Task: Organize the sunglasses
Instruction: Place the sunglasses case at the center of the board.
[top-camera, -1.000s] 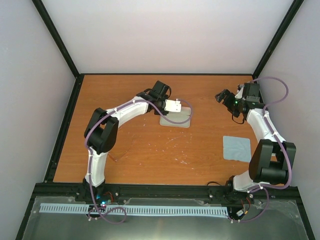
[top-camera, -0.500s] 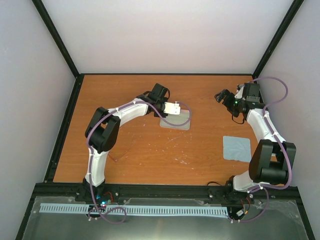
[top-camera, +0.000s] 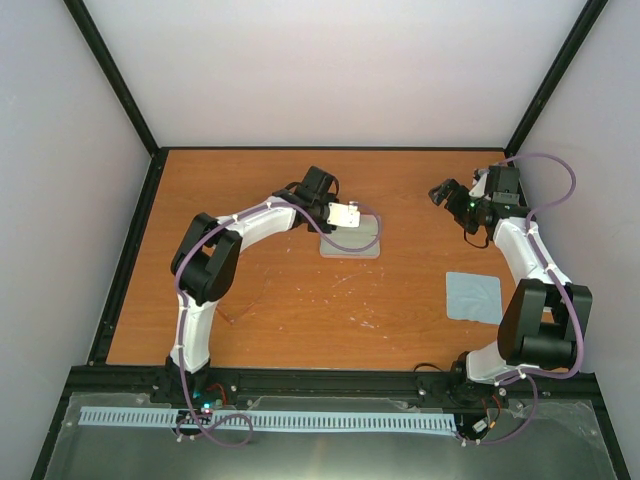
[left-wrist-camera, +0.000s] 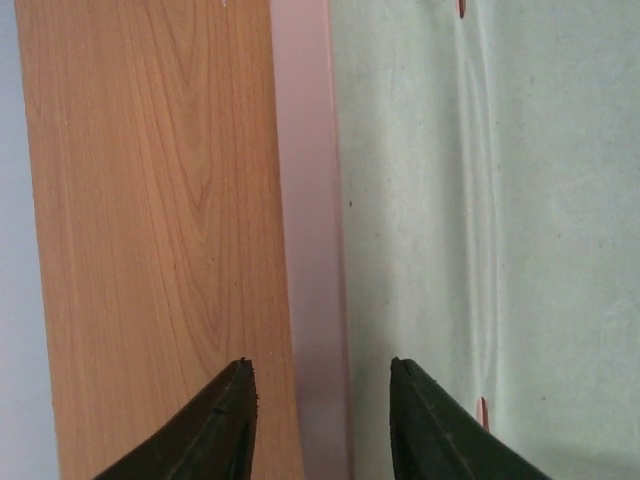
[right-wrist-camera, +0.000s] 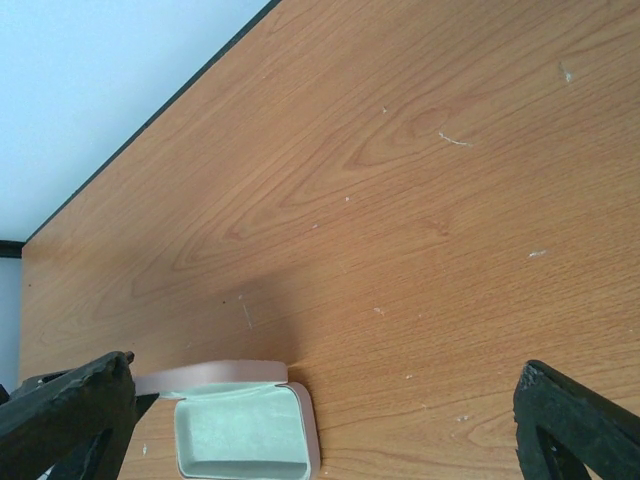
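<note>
The sunglasses show only as a faint reddish-brown outline (top-camera: 243, 303) on the wood, near the left arm's elbow. The pale pink case (top-camera: 352, 236) lies open mid-table, its pale green lining up. My left gripper (top-camera: 344, 214) hangs over its far left part. In the left wrist view the left gripper (left-wrist-camera: 320, 365) is open, its jaws standing either side of the pink rim (left-wrist-camera: 312, 250), lining (left-wrist-camera: 480, 200) to the right. My right gripper (top-camera: 441, 192) is wide open and empty at the far right. Its wrist view (right-wrist-camera: 320, 400) shows the case (right-wrist-camera: 240, 430) with its lid raised.
A light blue square cloth (top-camera: 473, 296) lies flat on the right side of the table, near the right arm's elbow. Black frame rails border the table (top-camera: 300, 290), with pale walls behind and at both sides.
My left gripper has shifted slightly at the case's rim. The right arm, the cloth and the sunglasses have not moved.
</note>
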